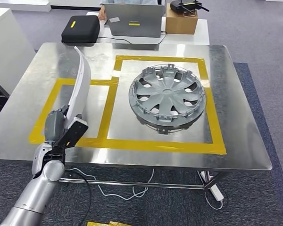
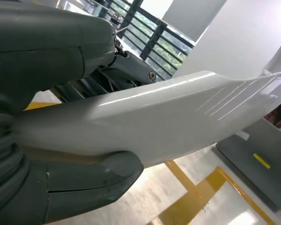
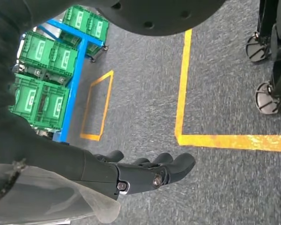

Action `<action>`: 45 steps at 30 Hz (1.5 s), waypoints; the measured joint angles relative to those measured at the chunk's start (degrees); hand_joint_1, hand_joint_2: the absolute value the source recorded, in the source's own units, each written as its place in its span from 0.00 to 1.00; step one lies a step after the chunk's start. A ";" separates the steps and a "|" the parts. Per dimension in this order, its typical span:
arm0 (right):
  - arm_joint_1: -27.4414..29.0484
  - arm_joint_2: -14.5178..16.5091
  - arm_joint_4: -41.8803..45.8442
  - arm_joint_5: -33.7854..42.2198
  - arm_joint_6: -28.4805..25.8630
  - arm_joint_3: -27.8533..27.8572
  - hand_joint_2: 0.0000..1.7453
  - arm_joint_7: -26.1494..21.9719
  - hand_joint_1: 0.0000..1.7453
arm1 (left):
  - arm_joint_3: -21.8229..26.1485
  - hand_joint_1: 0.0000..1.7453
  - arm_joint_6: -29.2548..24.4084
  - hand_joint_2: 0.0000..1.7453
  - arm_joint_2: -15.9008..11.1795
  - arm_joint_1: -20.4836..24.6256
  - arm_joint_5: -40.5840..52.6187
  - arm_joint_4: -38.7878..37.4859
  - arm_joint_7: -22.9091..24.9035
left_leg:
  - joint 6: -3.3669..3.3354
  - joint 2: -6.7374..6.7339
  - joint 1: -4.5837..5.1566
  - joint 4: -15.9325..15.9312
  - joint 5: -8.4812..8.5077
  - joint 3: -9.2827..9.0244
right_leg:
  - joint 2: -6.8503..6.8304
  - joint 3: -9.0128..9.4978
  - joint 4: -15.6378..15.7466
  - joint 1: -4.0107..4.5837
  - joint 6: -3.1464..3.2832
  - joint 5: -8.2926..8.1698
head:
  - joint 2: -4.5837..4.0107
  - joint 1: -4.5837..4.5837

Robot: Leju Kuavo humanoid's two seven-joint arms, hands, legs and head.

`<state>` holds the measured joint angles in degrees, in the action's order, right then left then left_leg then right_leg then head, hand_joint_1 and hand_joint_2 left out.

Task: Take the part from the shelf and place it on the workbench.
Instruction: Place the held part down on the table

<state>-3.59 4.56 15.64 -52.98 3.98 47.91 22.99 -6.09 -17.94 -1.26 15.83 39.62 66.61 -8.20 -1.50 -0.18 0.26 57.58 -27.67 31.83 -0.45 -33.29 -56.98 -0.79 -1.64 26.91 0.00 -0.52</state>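
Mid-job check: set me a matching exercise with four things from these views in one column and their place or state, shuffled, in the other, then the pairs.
Things:
1. white curved part
2. grey wheel cover
3. right hand
4. black case

Place or state:
A. lying inside the larger yellow-taped rectangle on the steel workbench
B. gripped by the left hand, over the smaller taped rectangle
C. on the white table beyond the workbench
D. fingers stretched out, holding nothing, above grey carpet

Pairs: 1-B, 2-A, 3-D, 4-C
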 joint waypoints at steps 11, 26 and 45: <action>-0.38 0.28 -0.39 -0.48 0.77 0.45 1.00 -0.04 0.00 | -0.31 1.00 -0.78 1.00 -1.04 2.56 4.71 -3.70 2.05 | 1.02 -0.11 -0.33 -0.60 0.18 -0.27 | 0.13 -0.04 -0.21 0.43 0.67 0.26 | 0.00 -0.03; -0.40 2.96 -1.52 -0.86 2.23 1.43 1.00 -0.04 0.00 | -1.56 1.00 1.38 1.00 -9.11 9.71 30.60 -27.40 18.24 | 1.14 -0.18 -0.24 -0.60 0.22 -0.26 | 0.18 -0.04 -0.21 0.32 0.78 0.21 | 0.00 -0.06; -0.69 3.00 -1.52 -1.91 2.19 1.54 1.00 -0.04 0.00 | -4.75 1.00 -1.15 1.00 -4.85 13.72 34.98 -34.87 11.85 | 1.15 -0.16 -0.15 -0.58 0.22 -0.37 | 0.11 0.11 -0.19 0.23 0.74 0.16 | 0.00 -0.07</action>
<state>-4.28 7.56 14.12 -54.89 6.16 49.45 22.95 -10.84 -19.10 -6.11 29.55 74.60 31.74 3.65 -0.35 -0.34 0.11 57.00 -27.45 31.46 -0.34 -33.18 -57.18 -0.56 -0.90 27.07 0.00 -0.59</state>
